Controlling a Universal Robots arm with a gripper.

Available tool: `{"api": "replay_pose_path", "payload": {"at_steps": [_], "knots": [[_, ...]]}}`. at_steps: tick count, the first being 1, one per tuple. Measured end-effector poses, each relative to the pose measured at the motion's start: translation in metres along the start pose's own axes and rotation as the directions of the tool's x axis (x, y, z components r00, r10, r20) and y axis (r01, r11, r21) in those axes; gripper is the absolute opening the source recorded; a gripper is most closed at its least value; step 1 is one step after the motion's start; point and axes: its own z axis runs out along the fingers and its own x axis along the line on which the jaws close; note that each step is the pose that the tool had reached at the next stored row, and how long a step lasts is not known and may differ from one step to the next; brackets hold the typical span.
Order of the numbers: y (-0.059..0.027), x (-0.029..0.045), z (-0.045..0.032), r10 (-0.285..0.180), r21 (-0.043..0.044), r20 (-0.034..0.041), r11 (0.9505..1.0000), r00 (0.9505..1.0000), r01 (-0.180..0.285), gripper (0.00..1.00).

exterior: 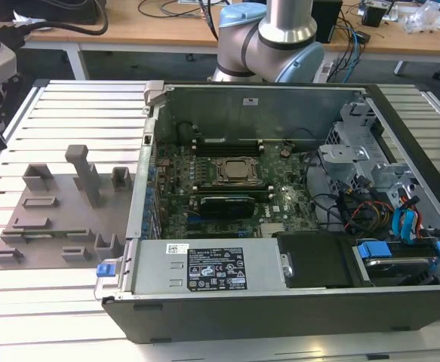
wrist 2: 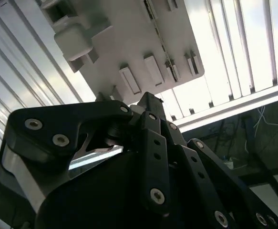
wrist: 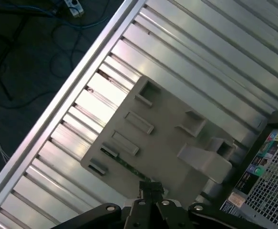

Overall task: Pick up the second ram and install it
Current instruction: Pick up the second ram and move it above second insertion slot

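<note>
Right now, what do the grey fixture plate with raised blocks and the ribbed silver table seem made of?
The grey fixture plate with raised blocks looks like matte plastic: uniform dull grey, soft edges, no glare. The ribbed silver table looks like bare aluminium, probably extruded: bright reflections along straight parallel slats.

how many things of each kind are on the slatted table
open computer case: 1
grey fixture plate: 1
green ram stick lying on that plate: 1
total: 3
</note>
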Motion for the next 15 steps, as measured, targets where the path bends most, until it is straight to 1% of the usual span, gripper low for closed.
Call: {"api": "replay_pose_path", "payload": {"at_steps": [2,3,5,7,8,10,11,12,13,14,15], "knots": [[0.0,0.0,0.0,-0.034,-0.0007,-0.0014,0.9994,0.9994,0.034,0.1],[0.0,0.0,0.0,-0.065,-0.0015,-0.0026,0.9979,0.9979,0.065,0.1],[0.0,0.0,0.0,-0.116,-0.0027,-0.0046,0.9933,0.9932,0.116,0.1],[0.0,0.0,0.0,-0.145,-0.0035,-0.0056,0.9894,0.9894,0.145,0.1],[0.0,0.0,0.0,-0.173,-0.0043,-0.0067,0.9849,0.9849,0.173,0.1],[0.0,0.0,0.0,-0.231,-0.0059,-0.0087,0.9729,0.9729,0.231,0.1],[0.0,0.0,0.0,-0.266,-0.007,-0.0099,0.9641,0.964,0.266,0.1],[0.0,0.0,0.0,-0.286,-0.0077,-0.0106,0.9581,0.9581,0.286,0.1],[0.0,0.0,0.0,-0.3,-0.0081,-0.0111,0.954,0.9539,0.3,0.1],[0.0,0.0,0.0,-0.32,-0.0088,-0.0117,0.9474,0.9473,0.32,0.1],[0.0,0.0,0.0,-0.335,-0.0094,-0.0122,0.9422,0.9421,0.335,0.1]]}}
